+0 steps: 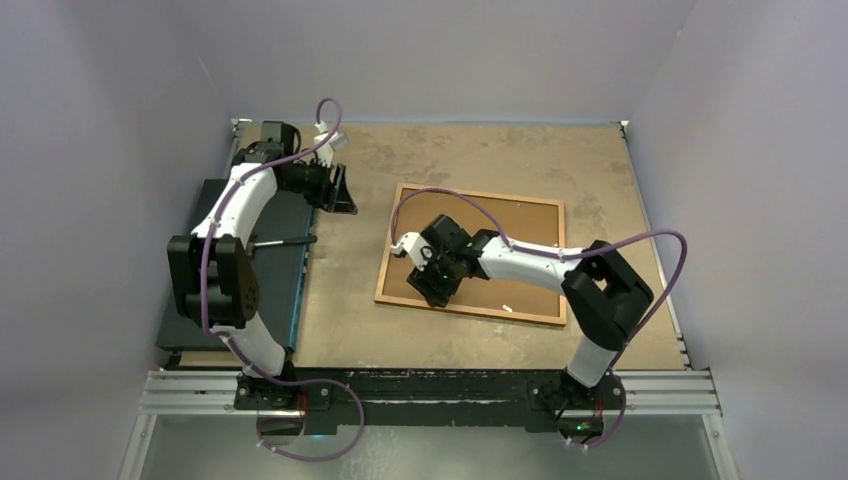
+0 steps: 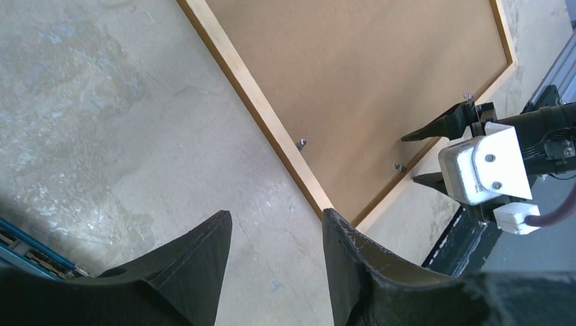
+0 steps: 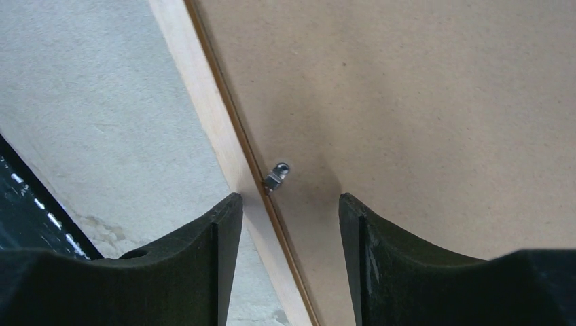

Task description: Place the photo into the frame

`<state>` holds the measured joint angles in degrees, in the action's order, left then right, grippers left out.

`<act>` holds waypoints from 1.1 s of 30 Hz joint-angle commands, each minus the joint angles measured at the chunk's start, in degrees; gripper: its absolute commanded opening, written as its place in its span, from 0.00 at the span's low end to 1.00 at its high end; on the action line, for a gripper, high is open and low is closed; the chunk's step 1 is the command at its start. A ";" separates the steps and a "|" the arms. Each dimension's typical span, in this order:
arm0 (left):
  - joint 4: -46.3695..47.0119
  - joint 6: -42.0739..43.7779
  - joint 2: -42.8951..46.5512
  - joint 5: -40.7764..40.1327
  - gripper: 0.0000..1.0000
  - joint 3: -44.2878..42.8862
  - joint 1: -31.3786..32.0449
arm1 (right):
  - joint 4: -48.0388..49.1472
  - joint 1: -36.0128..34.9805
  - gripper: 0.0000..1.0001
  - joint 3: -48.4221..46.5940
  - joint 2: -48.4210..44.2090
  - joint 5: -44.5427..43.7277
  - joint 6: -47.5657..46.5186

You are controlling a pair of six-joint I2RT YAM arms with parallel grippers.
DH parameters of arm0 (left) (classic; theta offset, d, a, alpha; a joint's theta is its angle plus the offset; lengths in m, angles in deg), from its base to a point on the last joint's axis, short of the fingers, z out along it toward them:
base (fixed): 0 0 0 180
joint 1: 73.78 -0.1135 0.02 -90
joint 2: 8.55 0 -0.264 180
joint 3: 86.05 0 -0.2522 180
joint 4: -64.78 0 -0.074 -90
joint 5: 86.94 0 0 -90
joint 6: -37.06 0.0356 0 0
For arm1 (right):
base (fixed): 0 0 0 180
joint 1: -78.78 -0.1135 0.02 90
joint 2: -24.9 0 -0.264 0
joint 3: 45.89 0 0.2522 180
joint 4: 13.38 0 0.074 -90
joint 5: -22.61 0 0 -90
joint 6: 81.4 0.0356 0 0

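Observation:
The frame point(image 1: 481, 193) lies face down in the middle of the table, its thin wooden rails around a plain brown backing board point(image 1: 525, 228). The photo does not show in any view. My right gripper point(image 1: 433, 290) hangs over the frame's near-left edge, open and empty. In the right wrist view the right gripper point(image 3: 291, 198) sits above the rail point(image 3: 204, 115), just below a small metal tab point(image 3: 277, 174). My left gripper point(image 1: 340, 193) stands open over bare table, left of the frame. In the left wrist view the left gripper point(image 2: 277, 216) is beside the frame's corner point(image 2: 325, 204).
A dark flat box point(image 1: 285, 285) with a blue edge lies along the table's left side under my left arm. Several more metal tabs point(image 2: 301, 143) point(image 2: 399, 166) stick up by the frame's rails. An aluminium rail point(image 1: 430, 392) runs along the near edge, and walls close in the other three sides.

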<state>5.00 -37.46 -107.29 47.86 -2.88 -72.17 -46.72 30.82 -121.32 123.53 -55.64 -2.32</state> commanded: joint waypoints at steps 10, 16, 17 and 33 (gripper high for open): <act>-4.45 1.65 3.78 0.39 0.50 -2.01 -0.22 | 0.45 -5.27 0.43 1.56 1.89 -5.95 -0.25; -4.01 2.85 5.80 0.99 0.52 -2.08 -0.82 | 0.47 -6.27 0.20 -0.99 5.00 -10.30 0.55; -3.34 3.52 6.64 1.71 0.52 -1.60 -1.23 | 0.57 -6.32 0.16 -2.06 5.42 -11.09 1.00; 0.06 59.38 44.10 -0.14 0.52 34.85 -2.99 | -1.11 -5.80 0.00 -26.08 5.97 2.15 4.21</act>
<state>2.09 4.73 -70.65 48.80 25.20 -74.90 -48.51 24.65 -140.10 130.46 -59.73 0.19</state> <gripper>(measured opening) 0.516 0.213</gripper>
